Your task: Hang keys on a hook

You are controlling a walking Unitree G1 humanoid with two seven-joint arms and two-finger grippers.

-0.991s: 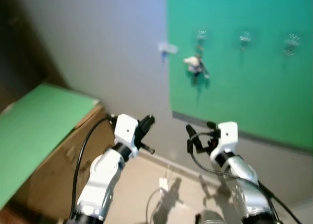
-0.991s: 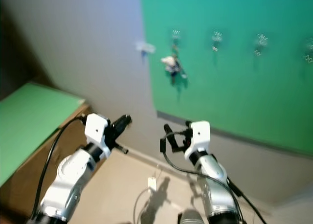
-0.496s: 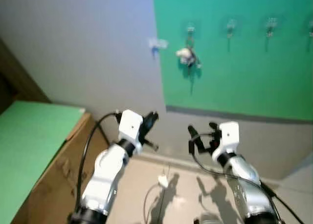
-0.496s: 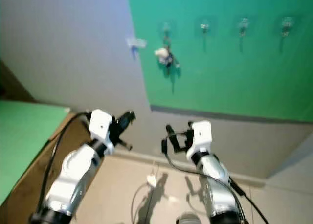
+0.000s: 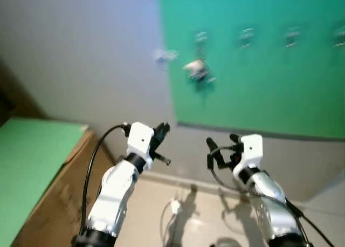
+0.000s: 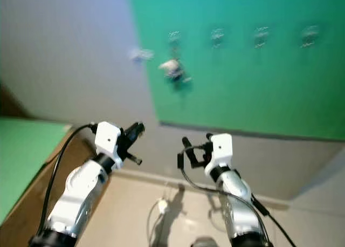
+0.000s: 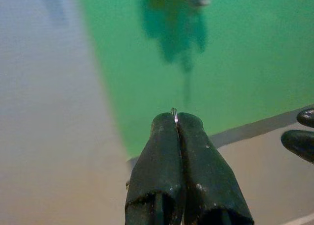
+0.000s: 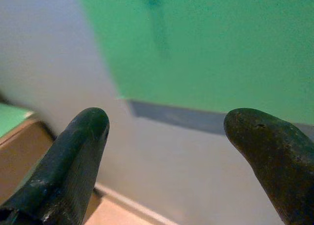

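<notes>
Green board (image 5: 259, 69) fills the wall ahead in the left eye view, and it is the landmark. A row of small hooks (image 5: 246, 35) runs along the top of the board. From the hook nearest the board's left edge hangs a bunch of keys (image 5: 197, 70) with a pale tag on it, though the picture is blurry. A little white thing (image 5: 166, 55) sits on the grey wall just beside the board's left edge. Both arms are held up below the board. The left gripper (image 5: 161, 132) points up toward the board's bottom left corner. The right gripper (image 5: 222, 148) is below the board's bottom edge, well apart from the hooks.

In the right eye view the same scene shows, with a green-topped cardboard box (image 6: 21, 160) far off to the left of the board.

In the left wrist view the two black fingers (image 7: 162, 161) are pressed tight together. A thin bit of silver wire (image 7: 173, 113) pokes out between the tips. It looks like a key ring, so the left claw seems to be pinching one. The hanging bunch is high above it on the board.

In the right wrist view the two fingers (image 8: 73, 151) stand wide apart and hold nothing.

To do this step well, the robot should likely get closer, lift the left claw to a free hook, and slide the ring over the hook tip before letting go.
</notes>
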